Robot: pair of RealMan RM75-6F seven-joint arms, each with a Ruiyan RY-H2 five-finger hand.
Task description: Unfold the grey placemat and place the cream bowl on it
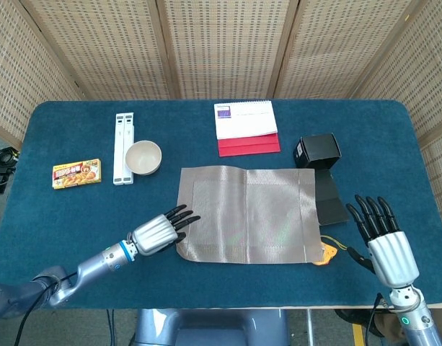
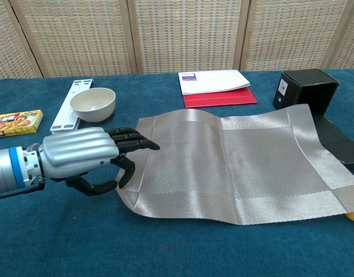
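Now the grey placemat lies spread open near the middle of the blue table, a faint crease running down it and its near left corner lifted a little off the cloth in the chest view. The left hand sits at that left edge, fingertips laid on top of the mat and the thumb curled beneath the raised edge, so it pinches the mat's border. The right hand hangs off the table's near right corner, fingers upright and spread apart with nothing in them; only the head view shows it.

The cream bowl stands upright on the bare table, up and to the left of the mat and well apart from it, touching or just beside a long white strip that lies lengthwise at its left. A yellow food packet lies further left, near the table's left side. Behind the mat rests a white booklet on a red folder, and to the right of that a black box stands at the mat's far right corner. A flat black piece lies along the mat's right edge. Something small and orange peeks out at the mat's near right corner; what it is cannot be told
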